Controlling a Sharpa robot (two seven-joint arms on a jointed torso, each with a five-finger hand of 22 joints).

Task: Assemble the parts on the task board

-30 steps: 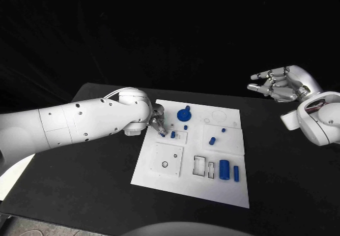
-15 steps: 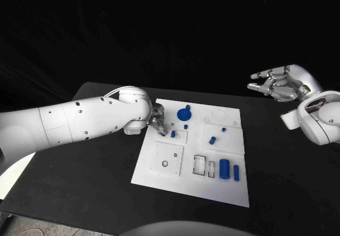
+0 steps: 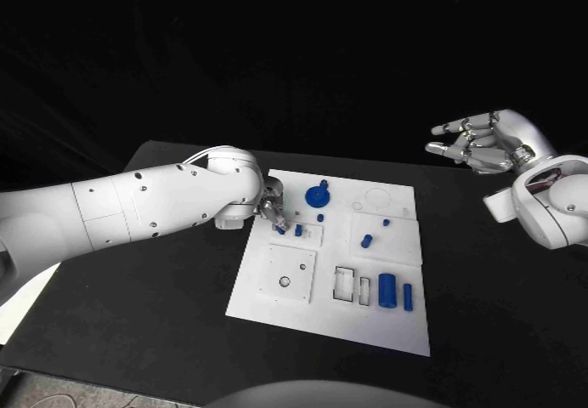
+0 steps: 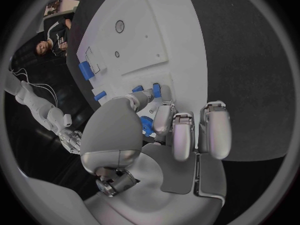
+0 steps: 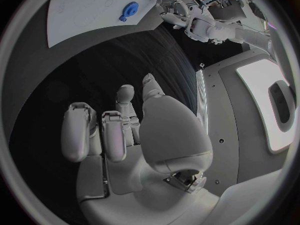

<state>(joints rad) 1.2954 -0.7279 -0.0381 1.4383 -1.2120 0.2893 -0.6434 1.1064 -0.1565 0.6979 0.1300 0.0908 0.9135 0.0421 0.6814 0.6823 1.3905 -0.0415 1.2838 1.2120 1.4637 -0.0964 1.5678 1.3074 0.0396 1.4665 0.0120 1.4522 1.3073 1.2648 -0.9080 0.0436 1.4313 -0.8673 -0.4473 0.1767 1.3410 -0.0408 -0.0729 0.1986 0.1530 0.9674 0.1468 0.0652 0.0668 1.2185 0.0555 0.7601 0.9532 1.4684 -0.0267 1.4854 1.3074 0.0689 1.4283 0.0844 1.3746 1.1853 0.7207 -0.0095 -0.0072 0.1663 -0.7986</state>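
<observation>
The task board (image 3: 329, 327), a flat white rectangular plate with a smooth matte face, lies in the middle of the black tabletop (image 3: 135, 323). Shallow outlined recesses mark it: a square panel with a small round hole, two narrow rectangular slots, and faint circles near the far corner.

The left robot hand (image 3: 271, 210), silver metal with smooth rounded segments, reaches over the board's far-left area. In the left wrist view its fingers (image 4: 164, 119) curl down around a small blue peg (image 4: 155, 90), with more blue showing between the fingers, so this robot hand appears clamped on the peg above the board's surface. From the head view the blue peg (image 3: 298, 230) sits just beside the fingertips.

Other blue parts lie on the board: a round disc with a stubby knob (image 3: 319, 197) at the far side, a short slanted cylinder (image 3: 365, 242) on the raised square panel, a tiny stud (image 3: 386, 223) near it, and two upright-lying bars, one thick (image 3: 387, 291) and one thin (image 3: 408, 297), side by side near the right edge.

The right robot hand (image 3: 484, 143) hovers well off the board above the tabletop's far right side, its fingers curled loosely apart, holding nothing
</observation>
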